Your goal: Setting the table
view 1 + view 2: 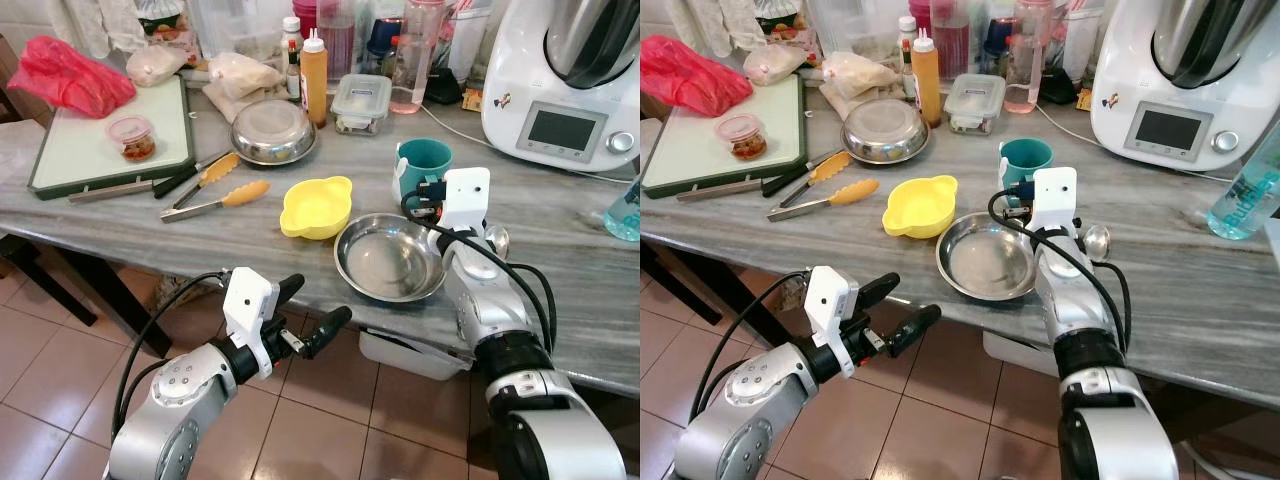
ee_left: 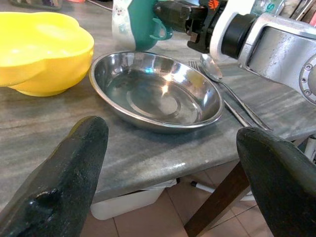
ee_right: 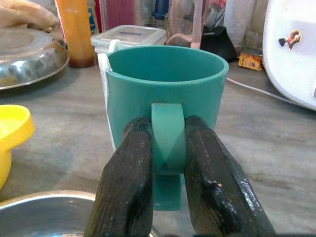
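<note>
Pinching teal cup [image 3: 165, 89] handle w/ right gripper [image 3: 168, 163].

On a kitchen table: two steel bowls [image 1: 390, 258] [image 1: 273, 131], one yellow bowl [image 1: 315, 208], one teal mug [image 1: 423, 165], one pair of tongs [image 1: 215, 201] [image 1: 205, 176], one spoon [image 2: 213, 69], one orange sauce bottle [image 1: 314, 78]

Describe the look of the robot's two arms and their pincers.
Both arms are rounded silver metal with black joint rings and looping black cables. Each wrist bears a white boxy housing. The left pincer and right pincer each have two long, thick matte-black fingers, rounded at the tips, with a slightly rough surface.
</note>
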You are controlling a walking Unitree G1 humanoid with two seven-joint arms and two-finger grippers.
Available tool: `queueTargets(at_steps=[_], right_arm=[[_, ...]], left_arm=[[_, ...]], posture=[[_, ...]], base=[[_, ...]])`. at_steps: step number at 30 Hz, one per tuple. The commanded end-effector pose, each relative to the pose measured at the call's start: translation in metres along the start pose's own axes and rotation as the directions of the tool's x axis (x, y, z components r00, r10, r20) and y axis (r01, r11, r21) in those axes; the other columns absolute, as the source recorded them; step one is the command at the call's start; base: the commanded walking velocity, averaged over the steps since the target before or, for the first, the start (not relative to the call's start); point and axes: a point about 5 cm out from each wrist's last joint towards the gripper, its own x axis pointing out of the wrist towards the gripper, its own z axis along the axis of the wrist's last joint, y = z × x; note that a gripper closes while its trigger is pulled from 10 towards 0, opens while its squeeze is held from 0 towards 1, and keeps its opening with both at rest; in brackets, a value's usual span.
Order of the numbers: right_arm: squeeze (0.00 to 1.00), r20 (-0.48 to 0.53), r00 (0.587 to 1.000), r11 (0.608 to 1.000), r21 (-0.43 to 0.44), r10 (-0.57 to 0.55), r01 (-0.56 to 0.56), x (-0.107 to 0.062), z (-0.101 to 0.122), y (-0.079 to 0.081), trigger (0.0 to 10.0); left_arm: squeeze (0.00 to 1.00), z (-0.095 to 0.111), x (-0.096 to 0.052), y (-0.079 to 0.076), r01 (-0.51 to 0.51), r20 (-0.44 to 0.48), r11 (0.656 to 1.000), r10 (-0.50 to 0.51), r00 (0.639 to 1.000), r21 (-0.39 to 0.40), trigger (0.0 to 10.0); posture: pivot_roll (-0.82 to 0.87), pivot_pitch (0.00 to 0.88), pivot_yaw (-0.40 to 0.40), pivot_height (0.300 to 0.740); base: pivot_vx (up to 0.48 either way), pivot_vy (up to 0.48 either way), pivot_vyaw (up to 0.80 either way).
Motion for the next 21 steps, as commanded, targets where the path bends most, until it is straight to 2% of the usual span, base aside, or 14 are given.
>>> queueTargets(at_steps=[1,7,21], right_arm=[[0.0,0.03,1.0,1.0,0.012,-0.001,0.0,0.003,0.007,0.002,10.0],[0.0,0.019,1.0,0.999,0.043,0.006,-0.007,0.006,0.004,0.006,10.0],[0.0,0.011,1.0,0.999,0.043,0.024,-0.024,0.003,-0.006,0.011,10.0]], left_arm=[[0.0,0.001,-0.001,-0.001,-0.006,-0.006,1.0,0.006,1.0,0.017,10.0],[0.0,0.001,-0.002,0.0,-0.007,-0.013,1.0,0.007,1.0,0.023,10.0],[0.0,-0.001,-0.002,0.0,-0.015,-0.014,1.0,0.015,1.0,0.028,10.0]], posture=[[0.04,0.129,0.022,0.74],[0.05,0.129,0.018,0.74],[0.05,0.124,0.015,0.74]], base=[[0.0,0.0,0.0],[0.0,0.0,0.0],[0.0,0.0,0.0]])
